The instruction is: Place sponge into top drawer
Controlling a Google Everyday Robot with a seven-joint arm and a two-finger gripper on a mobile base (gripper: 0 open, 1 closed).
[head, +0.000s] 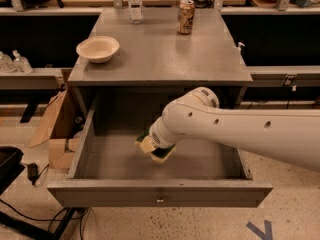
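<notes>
Releasing the sponge [162, 154], the end effector [153, 147] hangs mid top drawer [100, 194], clear of walls.
</notes>
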